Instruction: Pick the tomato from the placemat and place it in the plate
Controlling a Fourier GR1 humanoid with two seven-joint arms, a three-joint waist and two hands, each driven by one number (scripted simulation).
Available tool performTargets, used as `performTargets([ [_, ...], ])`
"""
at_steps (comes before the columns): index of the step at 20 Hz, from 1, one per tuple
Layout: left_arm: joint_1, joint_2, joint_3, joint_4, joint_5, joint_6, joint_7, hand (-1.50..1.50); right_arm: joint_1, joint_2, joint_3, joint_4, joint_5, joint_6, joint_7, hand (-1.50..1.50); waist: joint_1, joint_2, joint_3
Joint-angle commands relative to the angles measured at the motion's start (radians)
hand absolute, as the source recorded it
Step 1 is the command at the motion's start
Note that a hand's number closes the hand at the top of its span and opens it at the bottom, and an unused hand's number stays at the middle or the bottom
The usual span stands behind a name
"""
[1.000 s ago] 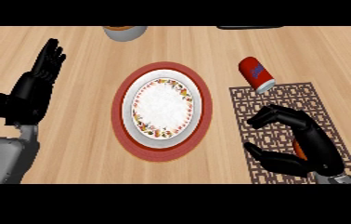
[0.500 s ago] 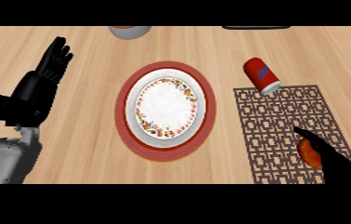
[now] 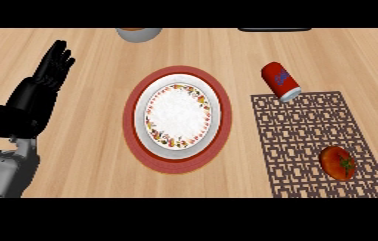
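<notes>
Wooden desk (image 3: 96,45): right of the plate (image 3: 177,116), the tomato (image 3: 338,163) sits on the placemat (image 3: 295,130). It is probably soft, smooth and roll-prone, so cup its sides. Left hand (image 3: 44,80) rests released; right hand unseen.

Tomato (image 3: 338,163): red, round, green stem spot facing up; lies on the brown lattice placemat (image 3: 295,135), near its lower right; plate (image 3: 178,115): white, floral rim, red-bordered; well left of the placemat.

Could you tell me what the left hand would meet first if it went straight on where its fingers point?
Probably nothing: the black left hand, at the view's left, points away over bare wooden counter, and its line seems to pass left of the grey bowl at the far edge.
</notes>
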Motion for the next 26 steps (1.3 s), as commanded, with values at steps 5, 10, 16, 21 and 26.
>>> performTargets([
  [5,-0.011,0.005,0.014,-0.004,0.004,-0.017,0.019,0.00,0.141,-0.267,-0.120,-0.114,0.095,0.177,0.312,-1.50,0.001,0.001,0.001],
  [10,-0.021,-0.031,-0.003,-0.035,-0.026,-0.005,0.041,0.00,0.082,-0.214,0.002,-0.193,0.200,0.208,0.534,-1.50,0.023,0.003,0.004],
  [16,-0.005,-0.088,-0.002,0.007,-0.077,-0.017,-0.014,0.00,-0.112,-0.103,0.104,-0.048,0.351,0.228,0.598,-1.50,0.028,0.006,0.004],
  [21,-0.051,-0.097,0.019,0.084,-0.092,-0.042,-0.020,0.00,-0.169,-0.082,0.121,0.055,0.445,0.266,0.633,-1.50,0.022,0.007,0.004],
  [26,0.034,-0.088,0.061,-0.021,-0.077,-0.096,0.002,0.00,-0.228,-0.035,0.063,0.065,0.430,0.376,0.694,-1.50,0.024,0.003,0.004],
])
